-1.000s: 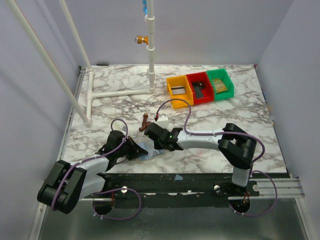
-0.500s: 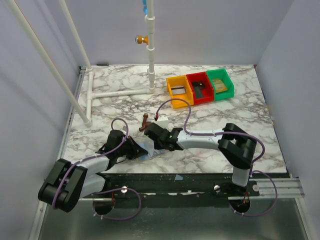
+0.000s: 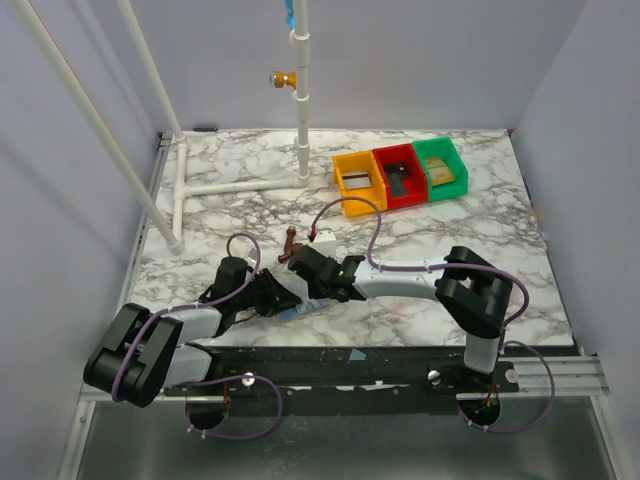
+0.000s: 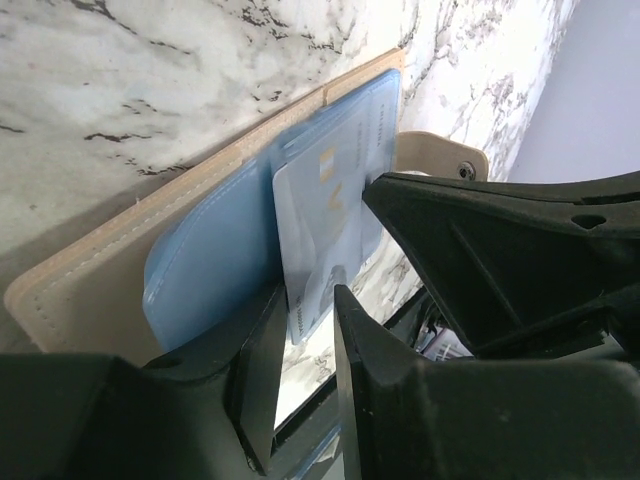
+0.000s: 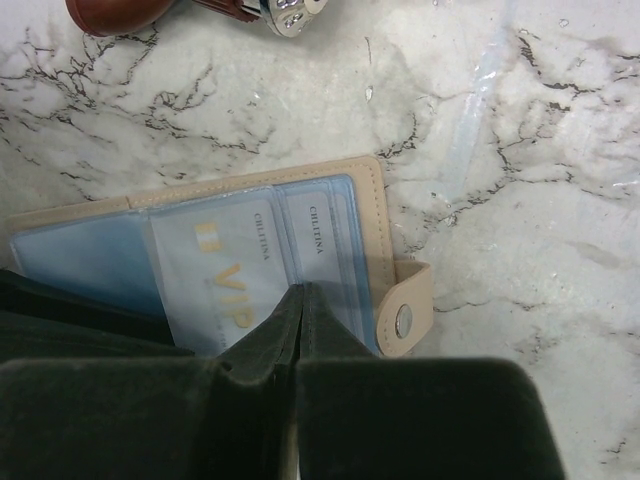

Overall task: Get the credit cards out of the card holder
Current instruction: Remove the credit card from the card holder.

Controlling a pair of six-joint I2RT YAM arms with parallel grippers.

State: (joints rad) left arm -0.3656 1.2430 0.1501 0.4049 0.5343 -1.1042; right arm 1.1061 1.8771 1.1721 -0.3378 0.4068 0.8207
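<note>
Step in hand, as judged: drawing a card out of the open card holder (image 4: 80,290). Begun, not finished.

Nearest, left gripper (image 4: 307,297): parted a little, narrow gap. Lower edge of a pale card (image 4: 318,215) with gold "VIP" lettering down in that gap, between the fingers (image 4: 262,350). Gap seemingly wider than the card's thickness, so no firm pinch visible. Rest of the card running away from the jaws over the blue plastic pockets, apparently part-way out.

Just beyond the left jaws: the holder itself, open and flat on the marble table (image 3: 200,215). Beige stitched rim outside, blue sleeves inside.

Facing the left jaws from across the holder, right gripper (image 5: 301,292): closed tight, fingertips together, nothing between them. Tips pressed down at the card's side edge, next to the neighbouring pocket. On card or on sleeve, cannot tell. Pinning rather than grasping, by the look of it. Snap tab (image 5: 404,320) just to one side of those tips.

Farther, past the right jaws: brown-handled object (image 5: 120,10) on the marble, apart from the holder. Well beyond both grippers: yellow bin (image 3: 357,180), red bin (image 3: 398,177) and green bin (image 3: 440,165) in a row.

Next move, as judged: close the left jaws onto the card edge, then pull straight back along the pocket line, with the right tips holding the holder down and kept off the card itself.
</note>
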